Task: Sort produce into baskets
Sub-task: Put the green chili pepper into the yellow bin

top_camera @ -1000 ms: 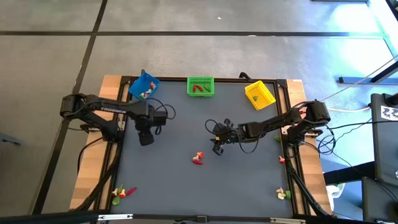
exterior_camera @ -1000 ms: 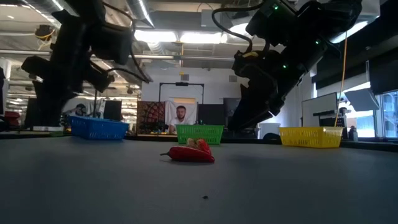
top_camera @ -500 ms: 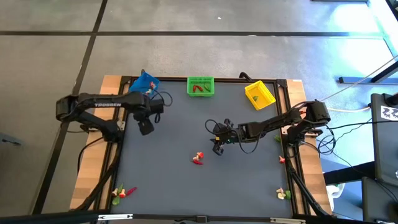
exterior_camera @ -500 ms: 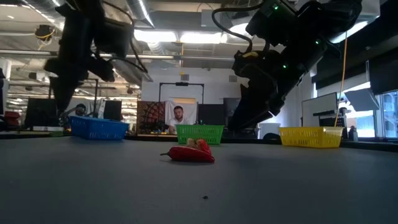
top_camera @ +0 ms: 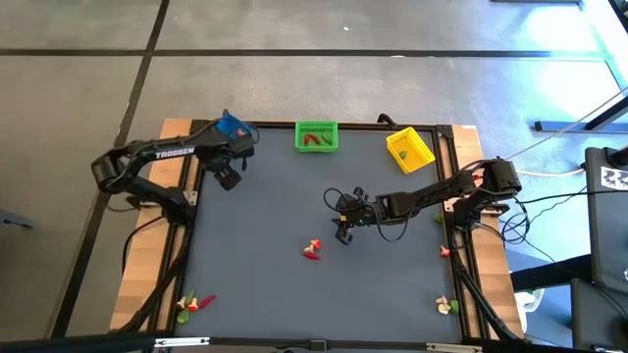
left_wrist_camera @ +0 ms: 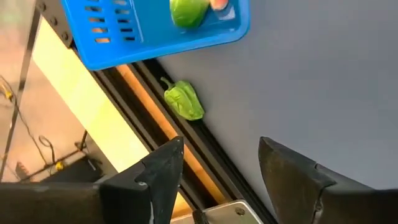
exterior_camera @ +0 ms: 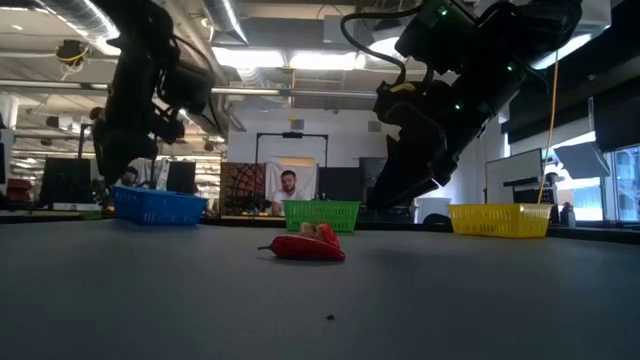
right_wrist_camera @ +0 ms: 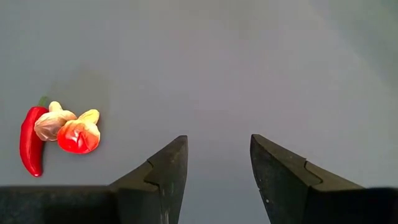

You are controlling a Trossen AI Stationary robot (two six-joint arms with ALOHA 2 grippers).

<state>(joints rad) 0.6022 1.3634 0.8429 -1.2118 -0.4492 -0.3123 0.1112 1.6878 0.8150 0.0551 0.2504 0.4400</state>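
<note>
a: three baskets are being shown along the far edge of the table [top_camera: 392, 294] in the high view. the blue basket [top_camera: 228, 128] is partly being covered by the left arm, the green basket [top_camera: 316, 135] is being seen with red and green pieces inside, and the yellow basket [top_camera: 409, 148] is holding one small green piece.

b: what is being added by the left wrist view?

a: a green piece [left_wrist_camera: 188, 12] and a pinkish one beside it are being shown inside the blue basket, and a green pepper [left_wrist_camera: 184, 102] is lying outside it, against the table's edge rail. the left gripper [left_wrist_camera: 233, 168] is being held with its fingers spread and empty, the pepper lying beyond the fingertips, apart from them.

b: and the right side?

a: the right gripper [top_camera: 343, 233] is hovering near the table's middle, fingers parted and nothing between them. in the right wrist view a red chilli [right_wrist_camera: 30, 142], a whitish piece [right_wrist_camera: 52, 123] and a red-orange piece [right_wrist_camera: 79, 137] are lying bunched together, off to one side of the fingers, untouched.

b: anything only visible from above?

a: loose pieces near the table's near corners [top_camera: 193, 303] [top_camera: 446, 306].
</note>
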